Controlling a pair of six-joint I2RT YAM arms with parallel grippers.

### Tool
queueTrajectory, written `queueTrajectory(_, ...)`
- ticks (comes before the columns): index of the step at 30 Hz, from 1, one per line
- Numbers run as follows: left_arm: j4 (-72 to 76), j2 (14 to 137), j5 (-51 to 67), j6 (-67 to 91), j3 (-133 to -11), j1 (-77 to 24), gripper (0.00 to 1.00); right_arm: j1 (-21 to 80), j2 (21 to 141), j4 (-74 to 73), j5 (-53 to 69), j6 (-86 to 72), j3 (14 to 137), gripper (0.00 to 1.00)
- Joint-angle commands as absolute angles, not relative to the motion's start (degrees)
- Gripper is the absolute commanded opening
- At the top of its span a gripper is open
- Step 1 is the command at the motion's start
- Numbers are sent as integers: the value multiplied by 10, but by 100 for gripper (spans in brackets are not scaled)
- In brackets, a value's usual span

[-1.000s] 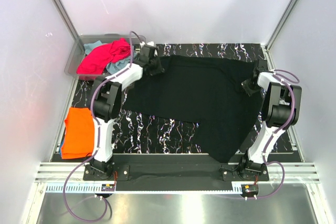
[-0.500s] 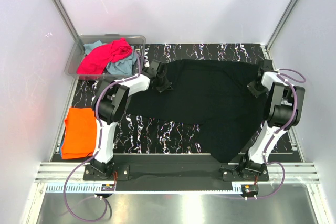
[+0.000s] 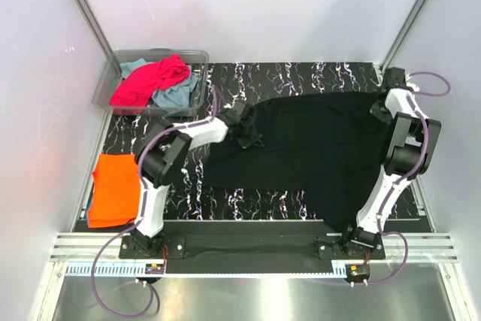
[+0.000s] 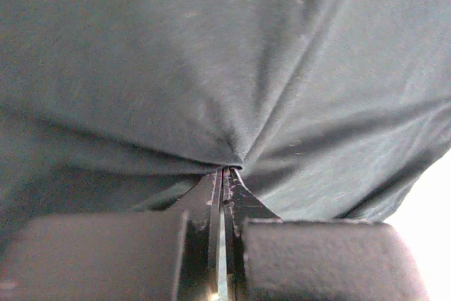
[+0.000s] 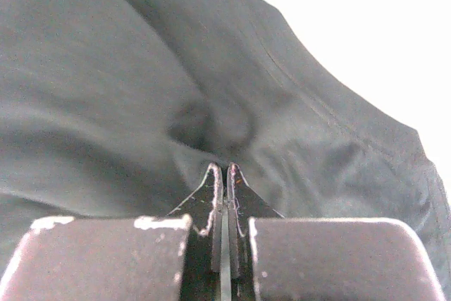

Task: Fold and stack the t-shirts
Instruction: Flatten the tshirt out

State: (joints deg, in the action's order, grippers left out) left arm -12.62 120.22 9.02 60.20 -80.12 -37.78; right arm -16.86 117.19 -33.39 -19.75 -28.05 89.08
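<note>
I'm spreading the black shirt (image 3: 316, 148), left fingers (image 4: 211, 199) and right fingers (image 5: 213, 192) pinching it; next, probably lay it flat.

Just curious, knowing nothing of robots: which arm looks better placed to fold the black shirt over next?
Probably the left. The left hand pinches the black shirt at its left edge, with flat cloth ahead to sweep over; the right hand pinches the far right corner, its arm stretched beside the wall.

text: none legible | labels: none | brands: none | numbers: none | signs: none
</note>
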Motion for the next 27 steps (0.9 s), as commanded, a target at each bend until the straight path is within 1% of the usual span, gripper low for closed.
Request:
queueTrajectory(1, -164, 1134, 55, 569, -787, -318, 0, -163, 1137, -333, -170, -235, 942, 0)
queueTrajectory(4, -165, 1109, 40, 522, -807, -267, 0, -163, 1108, -333, -148, -238, 968, 0)
queueTrajectory(5, -164, 1114, 42, 508, -832, -255, 0, -163, 1102, -331, -141, -239, 976, 0)
queueTrajectory(9, -153, 1158, 72, 433, -925, -204, 0, -163, 1088, -292, -101, -247, 1026, 0)
queueTrajectory(10, -149, 1169, 93, 408, -966, -199, 0, -163, 1087, -280, -87, -252, 1033, 0)
queueTrajectory(13, -136, 1209, 119, 374, -1030, -183, 0, -163, 1090, -237, -71, -258, 1063, 0)
queueTrajectory(18, -92, 1244, 134, 354, -1084, -161, 0, -165, 1106, -168, -83, -266, 1112, 0)
queueTrajectory(25, -58, 1314, 160, 352, -1186, -130, 0, -168, 1168, -142, -71, -272, 1208, 0)
queueTrajectory(27, -47, 1331, 160, 355, -1200, -120, 0, -168, 1186, -139, -68, -275, 1230, 0)
